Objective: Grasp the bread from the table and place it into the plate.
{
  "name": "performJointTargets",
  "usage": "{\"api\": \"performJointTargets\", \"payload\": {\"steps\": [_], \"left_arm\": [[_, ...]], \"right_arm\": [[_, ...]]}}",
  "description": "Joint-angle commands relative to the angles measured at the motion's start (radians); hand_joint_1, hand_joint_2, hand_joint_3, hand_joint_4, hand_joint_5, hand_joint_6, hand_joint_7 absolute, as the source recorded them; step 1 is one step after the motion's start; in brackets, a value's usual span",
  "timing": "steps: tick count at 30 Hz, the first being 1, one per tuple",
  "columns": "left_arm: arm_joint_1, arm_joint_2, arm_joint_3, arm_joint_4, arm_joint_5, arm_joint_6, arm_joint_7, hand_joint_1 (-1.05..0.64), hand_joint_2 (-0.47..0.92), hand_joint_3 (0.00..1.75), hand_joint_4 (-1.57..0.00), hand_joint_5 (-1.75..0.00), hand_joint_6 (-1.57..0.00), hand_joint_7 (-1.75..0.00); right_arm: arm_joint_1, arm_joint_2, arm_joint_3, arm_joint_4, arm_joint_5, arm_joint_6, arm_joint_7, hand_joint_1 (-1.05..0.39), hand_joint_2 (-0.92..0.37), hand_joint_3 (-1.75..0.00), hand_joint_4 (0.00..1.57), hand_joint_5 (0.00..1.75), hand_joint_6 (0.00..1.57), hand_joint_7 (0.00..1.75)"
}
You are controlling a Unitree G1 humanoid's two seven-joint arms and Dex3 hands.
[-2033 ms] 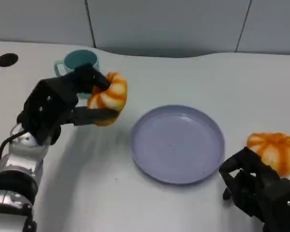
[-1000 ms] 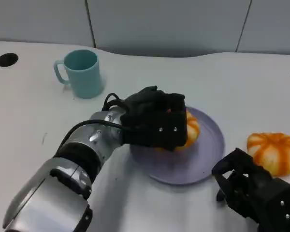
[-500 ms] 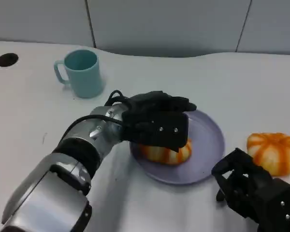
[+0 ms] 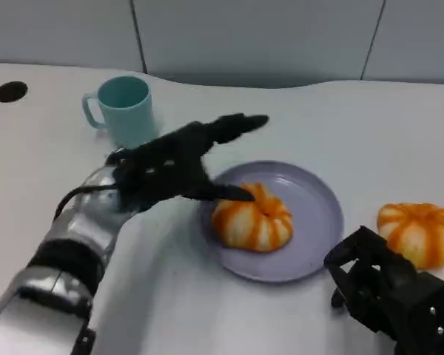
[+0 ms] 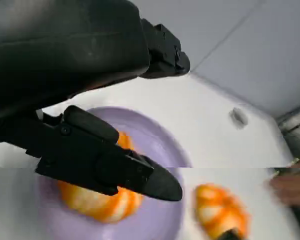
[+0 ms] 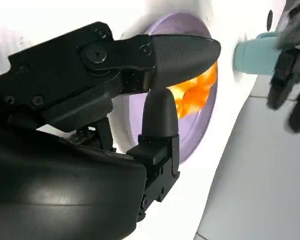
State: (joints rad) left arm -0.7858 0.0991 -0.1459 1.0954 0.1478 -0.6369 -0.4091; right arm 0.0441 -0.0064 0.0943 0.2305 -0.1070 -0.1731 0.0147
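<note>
the left hand (image 4: 179, 164) has let go and lifted up, fingers spread wide, holding nothing. the bread (image 4: 251, 219) now sits in the plate (image 4: 318, 200). that job looks done. the right hand (image 4: 388, 296) rests low, fingers curled, empty.

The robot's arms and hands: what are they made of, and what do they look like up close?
Each forearm is a rounded silver shell; the left forearm has dark bands and a thin black cable looping near the wrist. The left hand and right hand are matte black, with blocky segments, visible screws and rounded fingertips.
</note>
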Motion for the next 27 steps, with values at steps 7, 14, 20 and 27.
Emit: {"api": "performJointTargets", "payload": {"steps": [7,14,20,27], "left_arm": [[0.313,0.03,0.212,-0.397,-0.425,0.279,-0.239,-0.7,0.92,0.15,-0.45,-0.27,-0.41,-0.08],[0.556,0.065,0.289,-0.703,-0.567,0.588,-0.234,-0.54,0.92,0.07,-0.62,-0.39,-0.6,-0.11],[0.678,0.069,0.336,-0.798,-0.6,0.702,-0.202,-0.46,0.92,0.05,-0.51,-1.06,-0.76,-0.1],[0.756,0.065,0.371,-0.805,-0.594,0.73,-0.169,-0.39,0.91,0.01,-0.4,-1.72,-0.48,-1.29]], "right_arm": [[-0.007,-0.018,-0.016,0.009,0.019,-0.018,0.019,-0.29,-0.92,-0.42,0.58,1.75,0.37,1.74],[0.009,-0.018,-0.011,-0.015,0.026,-0.013,0.037,-0.28,-0.92,-0.42,0.59,1.75,0.37,1.74],[0.02,-0.013,-0.013,-0.036,0.032,0.008,0.042,-0.29,-0.92,-0.4,0.6,1.75,0.37,1.75],[0.019,-0.024,-0.02,-0.035,0.029,0.007,0.042,-0.29,-0.92,-0.41,0.61,1.75,0.37,1.75]]}}
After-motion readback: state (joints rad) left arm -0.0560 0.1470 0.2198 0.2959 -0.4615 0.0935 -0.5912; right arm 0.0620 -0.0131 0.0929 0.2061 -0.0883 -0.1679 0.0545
